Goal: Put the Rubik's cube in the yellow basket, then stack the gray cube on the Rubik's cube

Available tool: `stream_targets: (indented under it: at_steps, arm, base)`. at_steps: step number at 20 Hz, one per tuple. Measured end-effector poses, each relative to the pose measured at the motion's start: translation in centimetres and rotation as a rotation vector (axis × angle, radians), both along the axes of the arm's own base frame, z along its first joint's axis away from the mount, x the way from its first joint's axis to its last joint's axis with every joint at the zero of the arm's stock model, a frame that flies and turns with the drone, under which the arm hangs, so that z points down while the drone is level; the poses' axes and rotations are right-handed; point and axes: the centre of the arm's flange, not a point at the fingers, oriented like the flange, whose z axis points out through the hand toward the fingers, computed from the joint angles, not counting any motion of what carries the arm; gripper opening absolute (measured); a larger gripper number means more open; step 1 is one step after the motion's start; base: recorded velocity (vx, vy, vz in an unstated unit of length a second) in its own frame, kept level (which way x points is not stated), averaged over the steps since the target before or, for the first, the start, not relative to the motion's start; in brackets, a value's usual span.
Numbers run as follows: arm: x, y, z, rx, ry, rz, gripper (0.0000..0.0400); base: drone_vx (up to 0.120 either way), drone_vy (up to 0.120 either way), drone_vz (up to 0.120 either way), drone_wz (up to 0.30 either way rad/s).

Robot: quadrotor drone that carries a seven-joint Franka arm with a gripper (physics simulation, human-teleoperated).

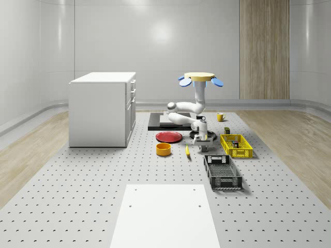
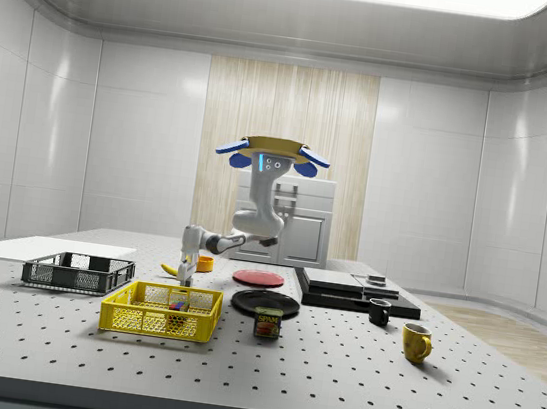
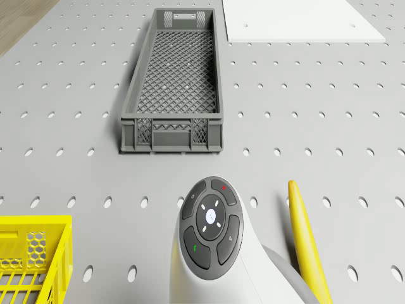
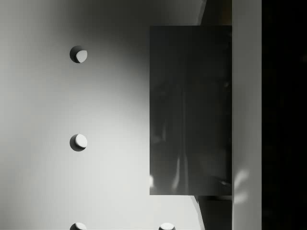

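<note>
Rubik's cube (image 2: 178,304) looks already dropped in the yellow basket (image 2: 160,312), so it's gray cube (image 4: 190,110) time. Drone (image 1: 200,78) hovers over the counter (image 1: 77,206); hand (image 1: 201,145) sits low just left of the basket, right by the cube. Can't tell if it's gripping. Next: lift, stack.

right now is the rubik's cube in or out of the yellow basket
In. The side view shows the Rubik's cube sitting inside the yellow basket, behind its mesh wall.

drone (image 1: 200,77): hovering above table | arm (image 1: 187,109): folded downward | hand (image 1: 202,146): low, near table surface
</note>
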Motion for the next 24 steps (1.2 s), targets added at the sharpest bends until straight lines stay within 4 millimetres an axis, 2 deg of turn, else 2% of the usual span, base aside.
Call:
stream_targets:
  at_steps: [5,13,24]
  arm:
    - [0.0,0.0,0.0,0.0,0.0,0.0,0.0257]
    - [0.0,0.0,-0.2,0.0,0.0,0.001,0.0252]
    - [0.0,0.0,-4.3,0.0,0.0,0.0,0.025]
  base:
    - [0.0,0.0,0.0,0.0]
    - [0.0,0.0,0.0,0.0]
    - [0.0,0.0,0.0,0.0]
